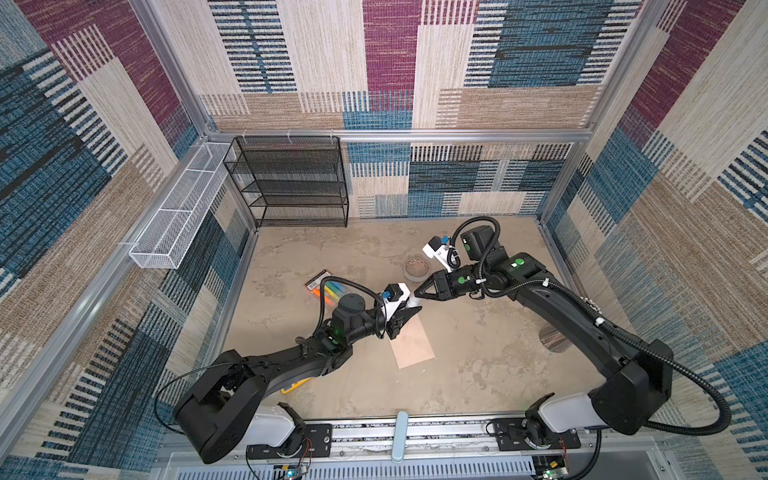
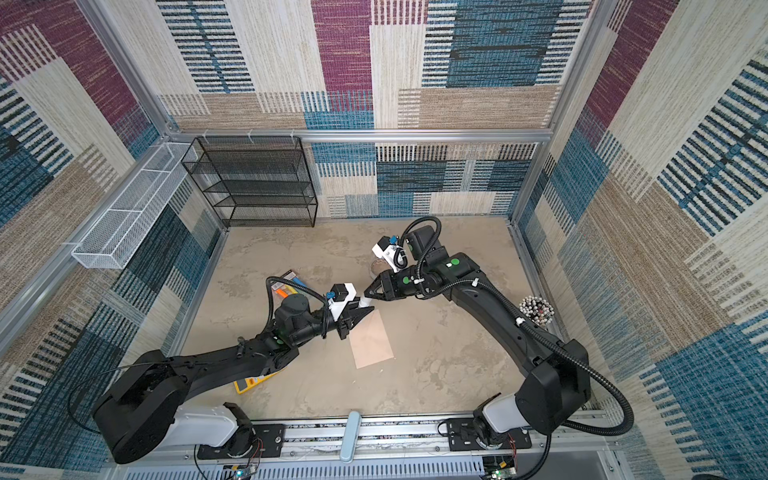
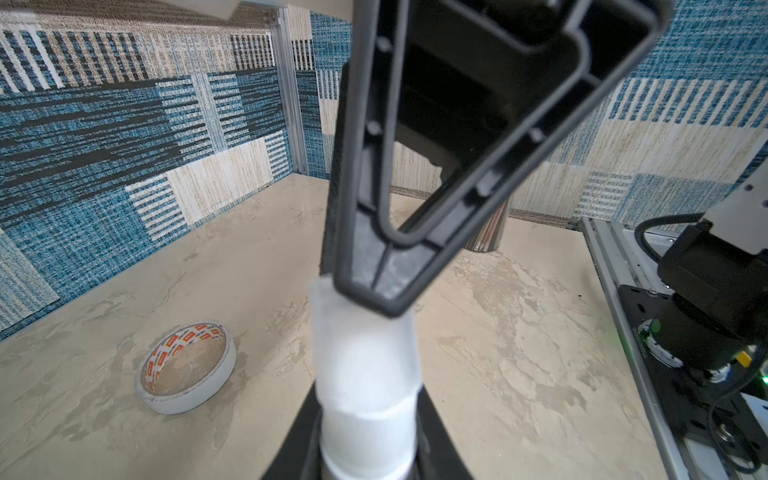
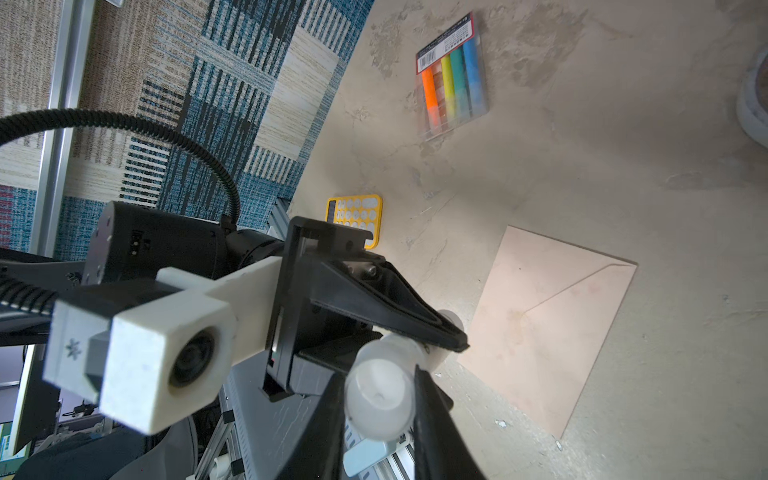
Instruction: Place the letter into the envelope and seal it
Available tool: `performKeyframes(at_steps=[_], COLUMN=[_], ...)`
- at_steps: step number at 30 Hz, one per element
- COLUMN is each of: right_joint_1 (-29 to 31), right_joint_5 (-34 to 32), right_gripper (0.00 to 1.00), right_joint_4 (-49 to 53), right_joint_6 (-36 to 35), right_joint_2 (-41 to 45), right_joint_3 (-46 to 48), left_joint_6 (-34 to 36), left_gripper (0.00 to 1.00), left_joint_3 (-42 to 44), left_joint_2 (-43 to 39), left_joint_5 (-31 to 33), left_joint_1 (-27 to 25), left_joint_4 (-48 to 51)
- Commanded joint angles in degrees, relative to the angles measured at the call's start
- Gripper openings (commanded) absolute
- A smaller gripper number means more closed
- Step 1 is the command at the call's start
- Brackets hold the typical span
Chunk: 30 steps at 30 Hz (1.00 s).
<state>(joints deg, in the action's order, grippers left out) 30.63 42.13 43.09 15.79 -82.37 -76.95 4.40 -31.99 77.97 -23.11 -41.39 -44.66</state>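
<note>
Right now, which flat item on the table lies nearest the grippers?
The peach envelope, just by the left gripper; the yellow calculator and marker pack lie farther off.

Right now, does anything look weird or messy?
One odd sight: the left gripper and right gripper both pinch the same white tube, one at each end, held off the table near the envelope's far end.

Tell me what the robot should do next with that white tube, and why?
Probably pull its ends gently apart, to uncap what looks like a glue stick. The left tool and right tool each pinch one end of the white tube, and the envelope lies flat nearby.
</note>
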Motion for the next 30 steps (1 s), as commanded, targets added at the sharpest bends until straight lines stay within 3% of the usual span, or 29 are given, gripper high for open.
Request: performKeyframes(at_steps=[1, 30], right_joint_1=[1.3, 2.4], right_joint_5=[6.5, -7.1], right_gripper=[0.26, 0.26], right_joint_4=[0.4, 6.9], right_joint_6=[0.0, -3.2], right_joint_2=[0.1, -0.4], right_joint_3=[-0.6, -2.9], left_joint_6=[-0.8, -2.9], left_gripper=[0.0, 0.0], left_joint_3=[-1.4, -5.6], left_joint_2=[0.0, 1.3], left_joint_5=[0.0, 0.2], left_joint_1=[-0.4, -0.2], left_joint_4=[-2.3, 5.7])
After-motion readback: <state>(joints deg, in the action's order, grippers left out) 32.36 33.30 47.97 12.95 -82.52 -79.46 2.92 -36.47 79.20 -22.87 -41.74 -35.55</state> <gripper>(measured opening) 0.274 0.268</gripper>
